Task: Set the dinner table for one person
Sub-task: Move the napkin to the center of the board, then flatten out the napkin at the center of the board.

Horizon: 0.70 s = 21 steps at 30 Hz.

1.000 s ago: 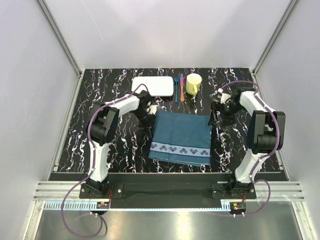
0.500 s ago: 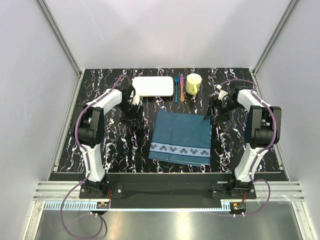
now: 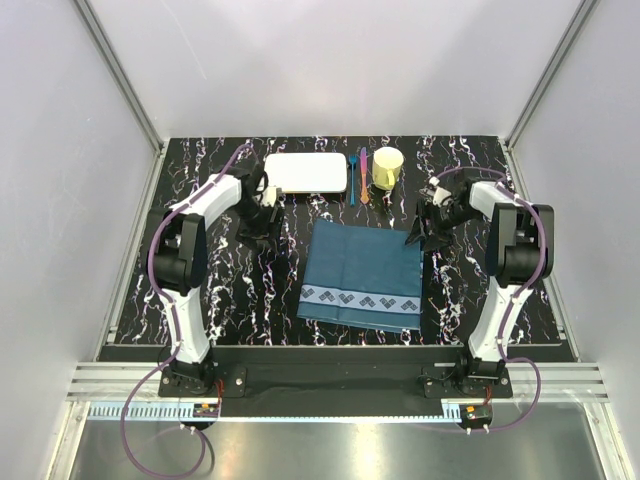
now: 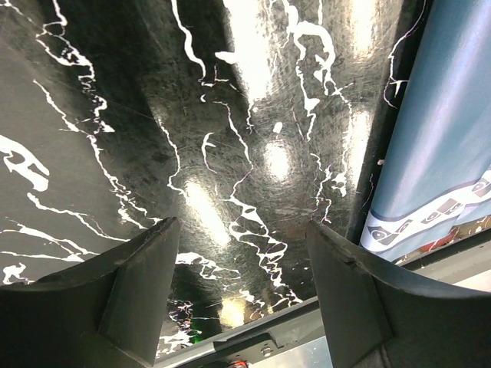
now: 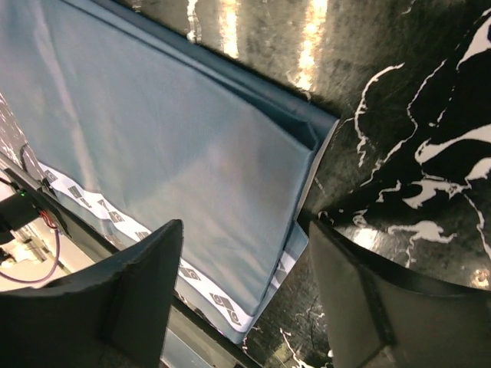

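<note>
The dinner table [image 3: 210,290] is a black tabletop with white veins. On its middle lies a teal-blue placemat [image 3: 360,275] with a patterned white band. My left gripper [image 3: 262,218] hangs open over bare table [image 4: 230,153], just left of the placemat [image 4: 445,138], with nothing between its fingers [image 4: 138,291]. My right gripper [image 3: 420,232] stands open over the placemat's far right corner [image 5: 307,130]. The cloth [image 5: 176,153] shows below and between its fingers [image 5: 368,307], which do not touch it.
At the back of the table stand a white rectangular plate [image 3: 306,172], a blue utensil [image 3: 352,178], an orange-pink utensil [image 3: 363,175] and a yellow cup [image 3: 387,167]. White walls and aluminium posts close in the sides and the back.
My left gripper has left the placemat's far left corner, moved back and left towards the plate, and opened. My right gripper has shifted slightly towards the placemat's far right corner, its jaws narrowing a little.
</note>
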Tool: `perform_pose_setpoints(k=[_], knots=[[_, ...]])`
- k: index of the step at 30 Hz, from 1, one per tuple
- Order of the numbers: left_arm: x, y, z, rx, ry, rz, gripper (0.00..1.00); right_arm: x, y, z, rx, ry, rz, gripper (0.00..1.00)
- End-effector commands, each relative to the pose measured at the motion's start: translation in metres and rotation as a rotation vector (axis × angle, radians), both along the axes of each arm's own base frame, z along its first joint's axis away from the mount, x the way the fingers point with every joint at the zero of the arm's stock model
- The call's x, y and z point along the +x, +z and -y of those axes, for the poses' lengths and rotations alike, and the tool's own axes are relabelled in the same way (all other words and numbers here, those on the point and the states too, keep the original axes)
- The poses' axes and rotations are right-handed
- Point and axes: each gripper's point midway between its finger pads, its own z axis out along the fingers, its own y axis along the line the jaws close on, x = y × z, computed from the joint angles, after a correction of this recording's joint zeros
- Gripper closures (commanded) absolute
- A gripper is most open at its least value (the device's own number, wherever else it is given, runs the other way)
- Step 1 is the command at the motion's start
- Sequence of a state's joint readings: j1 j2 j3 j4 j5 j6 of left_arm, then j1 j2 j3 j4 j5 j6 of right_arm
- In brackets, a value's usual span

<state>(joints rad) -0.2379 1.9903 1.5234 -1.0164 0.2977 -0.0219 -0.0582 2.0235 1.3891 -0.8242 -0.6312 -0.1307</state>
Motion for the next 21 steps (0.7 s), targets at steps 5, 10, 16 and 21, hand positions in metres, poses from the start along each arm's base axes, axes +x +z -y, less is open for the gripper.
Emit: perform_pose_setpoints(k=[5,10,16,21], knots=[[0.011,0.025,-0.007,0.002,-0.021,0.086,0.27,0.010,-0.002,-0.008,0.040,0.006,0.014,0.37],[0.011,0.022,-0.006,-0.005,-0.018,0.076,0.27,0.011,-0.001,-0.008,0.040,0.006,0.017,0.49],[0.012,0.022,-0.003,-0.020,-0.015,0.069,0.27,0.014,0.001,-0.003,0.007,0.004,0.032,0.39],[0.012,0.021,-0.002,-0.025,-0.014,0.068,0.27,0.019,-0.005,0.004,-0.036,0.008,0.047,0.36]])
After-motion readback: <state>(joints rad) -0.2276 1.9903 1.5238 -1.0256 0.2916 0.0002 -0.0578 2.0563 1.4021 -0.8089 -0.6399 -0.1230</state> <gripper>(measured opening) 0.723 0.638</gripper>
